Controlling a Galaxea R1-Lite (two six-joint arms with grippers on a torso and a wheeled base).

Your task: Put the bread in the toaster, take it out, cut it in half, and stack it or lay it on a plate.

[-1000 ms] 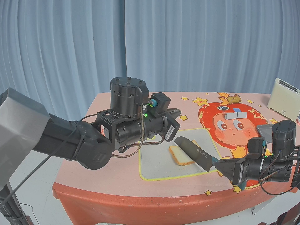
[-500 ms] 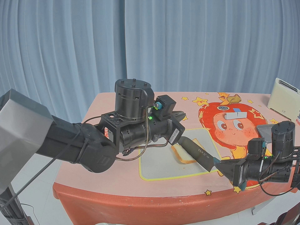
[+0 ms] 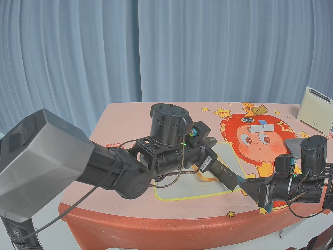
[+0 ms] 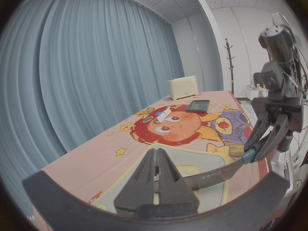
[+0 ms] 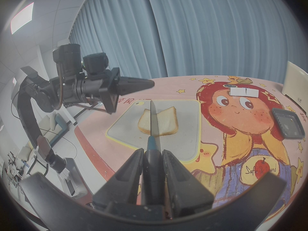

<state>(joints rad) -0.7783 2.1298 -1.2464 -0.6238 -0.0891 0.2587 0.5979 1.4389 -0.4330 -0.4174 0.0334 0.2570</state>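
A slice of bread (image 5: 166, 121) lies on the pale cutting board (image 5: 122, 132). My right gripper (image 5: 153, 158) is shut on the blue handle of a knife (image 5: 155, 125), whose blade rests across the middle of the slice. In the head view the blade (image 3: 225, 174) runs from the right gripper (image 3: 248, 186) under the left wrist. My left gripper (image 4: 157, 151) is shut on nothing and hovers well above the board, without touching the bread (image 4: 187, 170). From the head view the left gripper (image 3: 213, 142) covers most of the slice.
A cream toaster (image 3: 315, 110) stands at the table's far right corner. A dark tray (image 3: 293, 144) lies nearer, behind the right wrist. A small white and blue piece (image 3: 262, 126) sits on the printed cartoon face. The table's front edge is close below the board (image 3: 180, 188).
My left arm has swung right and forward over the cutting board, now hiding the bread in the head view. The right gripper and knife have barely moved.
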